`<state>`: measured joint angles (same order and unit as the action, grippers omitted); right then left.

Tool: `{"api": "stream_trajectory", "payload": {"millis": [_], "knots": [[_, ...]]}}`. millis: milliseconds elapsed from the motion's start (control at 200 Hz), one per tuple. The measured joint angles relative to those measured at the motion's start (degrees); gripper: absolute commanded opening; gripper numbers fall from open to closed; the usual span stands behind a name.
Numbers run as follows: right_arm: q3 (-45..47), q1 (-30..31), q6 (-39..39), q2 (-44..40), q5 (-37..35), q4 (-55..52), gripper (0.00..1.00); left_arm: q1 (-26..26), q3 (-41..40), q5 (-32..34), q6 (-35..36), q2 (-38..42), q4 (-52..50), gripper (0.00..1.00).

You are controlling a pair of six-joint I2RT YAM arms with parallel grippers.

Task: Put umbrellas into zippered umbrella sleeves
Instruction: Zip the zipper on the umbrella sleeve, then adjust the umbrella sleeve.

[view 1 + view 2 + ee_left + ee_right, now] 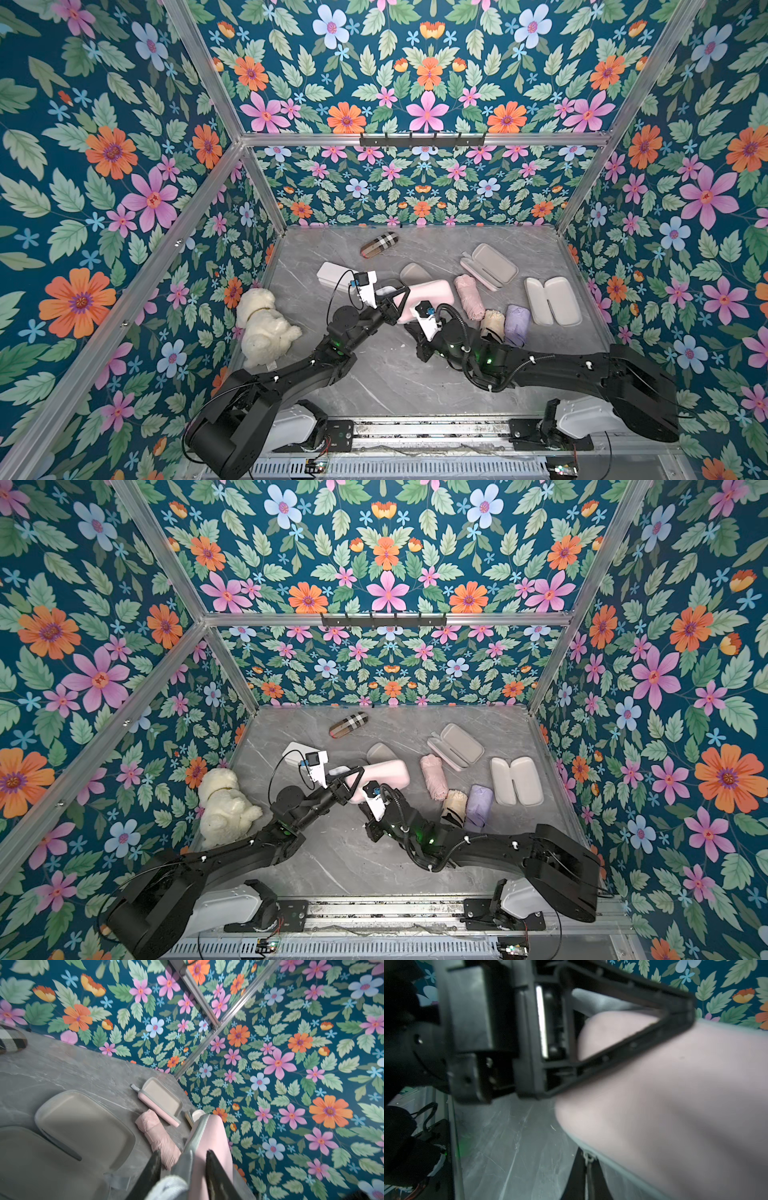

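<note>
A closed pink sleeve (432,293) is held in the air over mid-table, gripped at its left end. My left gripper (184,1160) is shut on that end, one jaw on the pink shell and the other on the grey zipper edge. My right gripper (586,1165) is shut on the sleeve's zipper pull (588,1157) at the lower edge. To the right lie a pink umbrella (468,297), a cream umbrella (492,324) and a lavender umbrella (517,324). Open sleeves lie behind the held one (413,274), at the back right (492,266) and at the far right (552,300).
A white box (336,276) sits left of the held sleeve, under the left wrist. A tan plaid roll (379,246) lies near the back wall. A white plush toy (264,324) rests against the left wall. Floral walls enclose the table (374,374).
</note>
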<state>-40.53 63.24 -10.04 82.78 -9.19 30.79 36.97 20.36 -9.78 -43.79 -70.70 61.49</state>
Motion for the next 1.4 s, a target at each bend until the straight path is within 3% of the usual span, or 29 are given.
{"api": "stream_trajectory", "payload": {"millis": [190,310,385,570,675,1025,1225,1400], "knots": [[-2.3,0.6,-4.8,4.5,-1.1,2.4,0.00,2.1,-3.3,12.7,-7.6,-3.8,8.1,0.00],[-1.2,-0.2,-8.4,2.2,0.5,1.9,0.32,2.6,-4.3,15.7,-10.1,-4.0,10.1,0.00],[-1.1,-3.5,-12.4,-1.0,4.5,-0.6,0.37,2.4,-5.2,18.9,-10.8,-3.3,10.2,0.00],[3.8,-18.6,-29.5,-6.4,16.5,-7.5,0.52,3.3,-6.2,23.3,-14.1,-2.5,10.0,0.01],[6.0,-21.8,-36.8,-8.1,22.2,-6.9,0.61,5.6,-5.8,25.9,-15.7,-3.5,10.0,0.02],[5.7,-22.3,-48.8,-4.0,28.6,9.5,0.66,11.6,-4.9,32.6,-20.4,-10.1,12.1,0.07],[4.7,-22.3,-52.4,-2.3,28.0,10.8,0.66,13.6,-5.8,37.3,-20.5,-9.2,13.4,0.07],[4.3,-22.4,-55.3,-0.4,26.3,9.3,0.68,14.2,-4.7,36.7,-20.3,-8.3,13.7,0.07]]}}
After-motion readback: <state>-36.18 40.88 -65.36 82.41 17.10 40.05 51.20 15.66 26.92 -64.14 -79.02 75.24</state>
